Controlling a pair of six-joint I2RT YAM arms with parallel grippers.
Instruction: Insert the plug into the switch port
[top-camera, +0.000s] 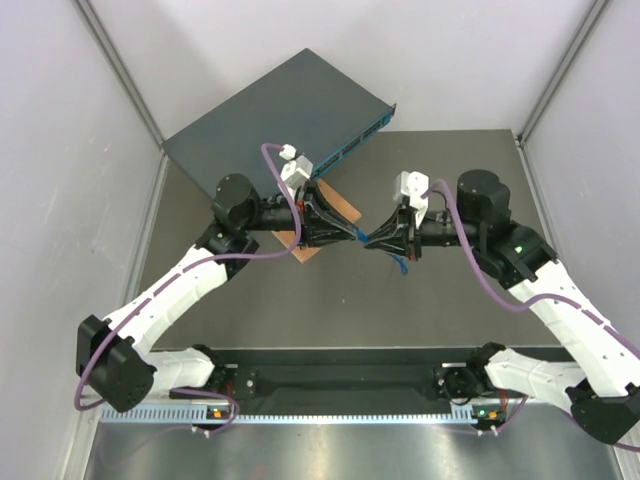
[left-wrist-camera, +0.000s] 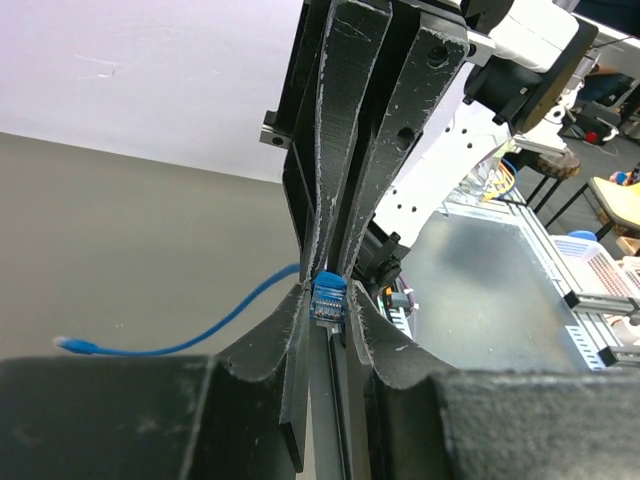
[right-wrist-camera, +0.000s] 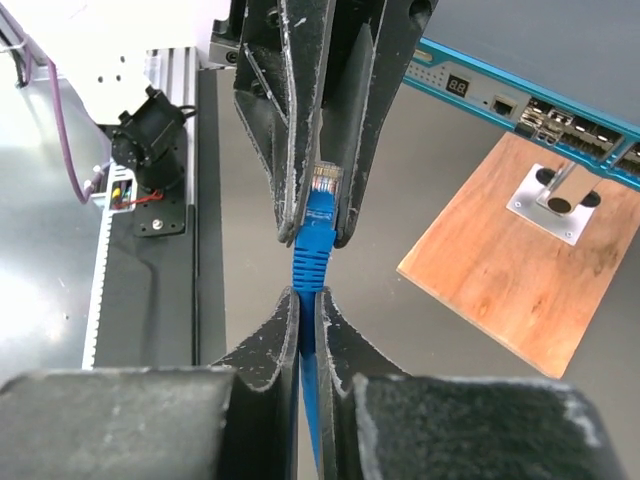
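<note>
1. The plug (right-wrist-camera: 322, 190) hung in the air above the bench (top-camera: 400, 320), midway between the two arms. The left gripper (right-wrist-camera: 315, 228) had its jaws closed narrow on the plug's clear tip.
2. Just behind the plug, the blue cable (right-wrist-camera: 312, 262) ran straight down into the right gripper (right-wrist-camera: 308, 298), whose jaws were pinched shut on it. The two grippers stood tip to tip, nearly touching. In the left wrist view the rest of the cable trailed loose to a free far end.
3. This looked like a hand-over or re-grip of the plug between the arms. Insertion had not begun.
4. The next move would call for one gripper to let go while the other kept a square hold. The plug would then be turned tip-first toward a socket and carried across level.
5. The switch (top-camera: 270, 110) lay at the back of the bench, left of centre, well apart from the plug, with its bright front face turned toward the arms. An orange-brown wooden square (right-wrist-camera: 500, 270) lay just in front of that face.
6. No container stood on the bench. The only receptacles were the switch's sockets, and none of those in view showed a plug.
</note>
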